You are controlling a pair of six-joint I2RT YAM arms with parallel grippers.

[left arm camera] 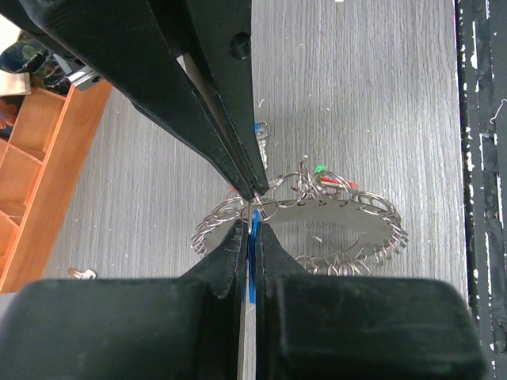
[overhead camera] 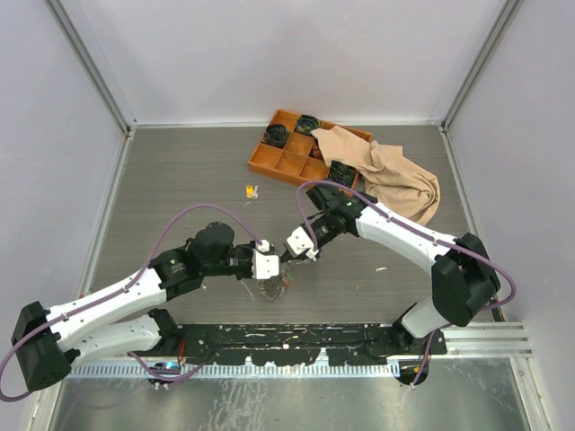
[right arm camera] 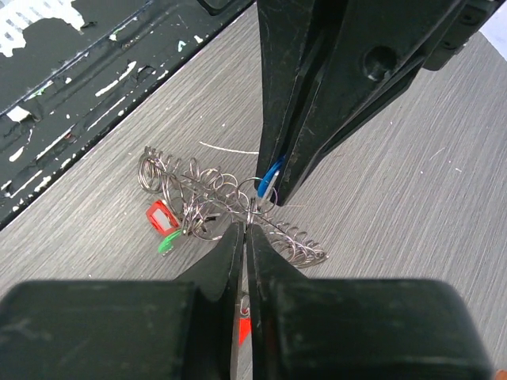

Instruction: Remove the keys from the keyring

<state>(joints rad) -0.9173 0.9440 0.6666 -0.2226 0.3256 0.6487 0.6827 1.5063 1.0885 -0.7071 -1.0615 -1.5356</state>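
1. The left gripper [left arm camera: 252, 226] is clenched. Its black fingers [left arm camera: 226, 261] are pressed together on a thin blue piece [left arm camera: 252, 273] that fills the slit between them. The right wrist view shows the same blue piece poking out at the fingertips.
2. The right gripper [right arm camera: 244, 229] is also clenched, with almost no gap between its fingers. Its tips pinch a small silver loop [right arm camera: 255, 198] of the keyring, and a red sliver [right arm camera: 244, 328] shows lower down in the slit.
3. The two grippers meet tip to tip at that same spot on the bunch.
4. The keyring [left arm camera: 372, 218], a circle of thin silvery wire loops, is held up above the grey wood-grain tabletop [left arm camera: 356, 95]. It sits between the two arms, just ahead of the black base rail [overhead camera: 296, 337].
5. The keyring does not lie flat but is at least partly lifted.
6. The keys cannot be picked out singly. A red tag [right arm camera: 161, 215] and a green tag [right arm camera: 166, 244] hang on the bunch beside the pinch point.
7. Well apart at the far side stands an orange compartment tray [overhead camera: 269, 162], partly covered by a beige cloth [overhead camera: 395, 175].
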